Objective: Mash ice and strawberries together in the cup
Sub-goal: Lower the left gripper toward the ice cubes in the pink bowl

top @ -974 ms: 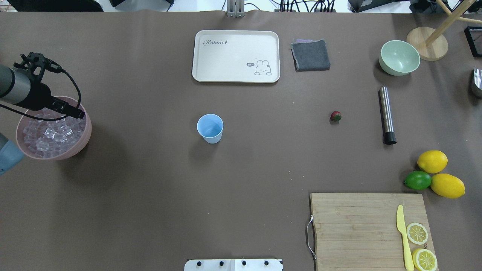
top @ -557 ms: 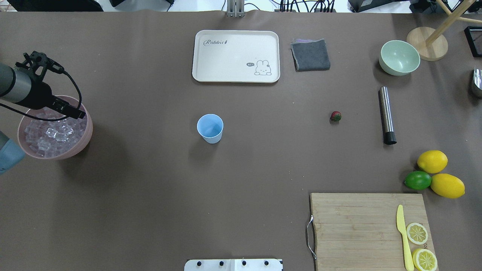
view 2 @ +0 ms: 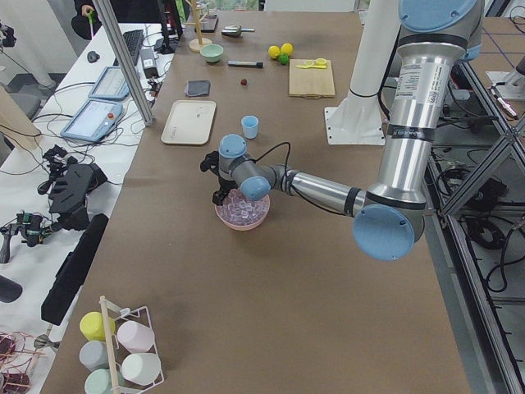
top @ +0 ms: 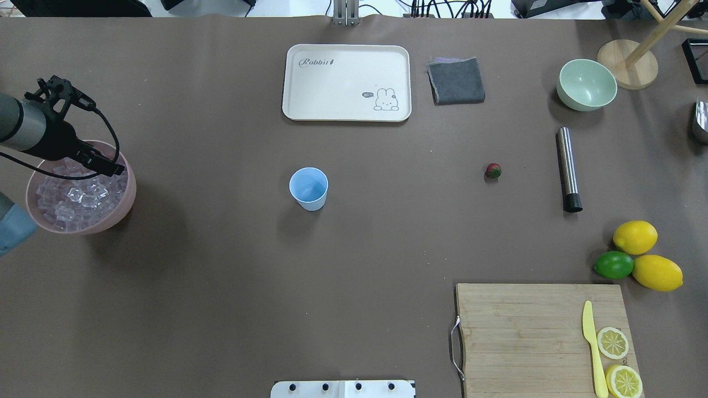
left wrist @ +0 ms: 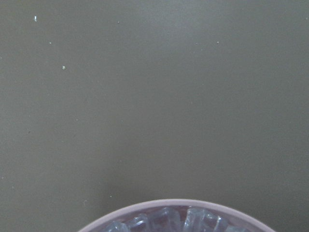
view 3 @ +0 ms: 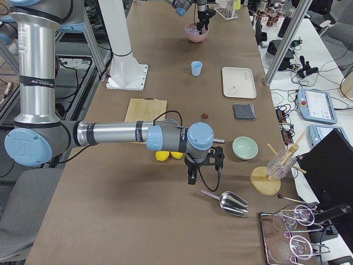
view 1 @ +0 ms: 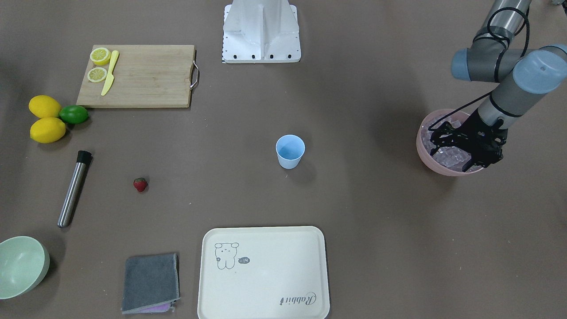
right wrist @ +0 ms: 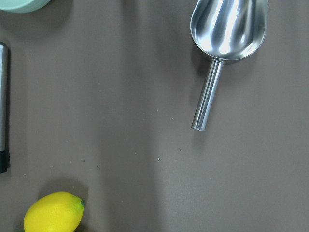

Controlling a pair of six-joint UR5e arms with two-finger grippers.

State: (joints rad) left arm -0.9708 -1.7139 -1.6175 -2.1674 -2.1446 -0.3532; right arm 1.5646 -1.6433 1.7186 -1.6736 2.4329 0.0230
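1. Right now your left gripper hangs over the round pink bowl heaped with small clear ice cubes, at the table's far left. Its fingers are spread, but I cannot tell whether they touch the ice.
2. The move turns on one direction. The small light blue plastic cup stands upright and looks empty, well apart from the bowl, toward the table's middle. The left arm is clearly the nearer one.
3. Only bare brown table lies between bowl and cup, so nothing stands in the way.
4. The small red strawberry with a green cap lies on the table beyond the cup, further right, so I judge it better suited to the right arm.
5. Your right gripper shows only from the side camera, and its fingers are spread. It hovers near the yellow lemons, with the shiny metal scoop under its wrist camera.
6. The steel cylinder with a black end lies just right of the strawberry, its long axis running away from the robot and its black end nearer the robot.
7. The cream rabbit-printed tray sits behind the cup, apart from it and off the path.
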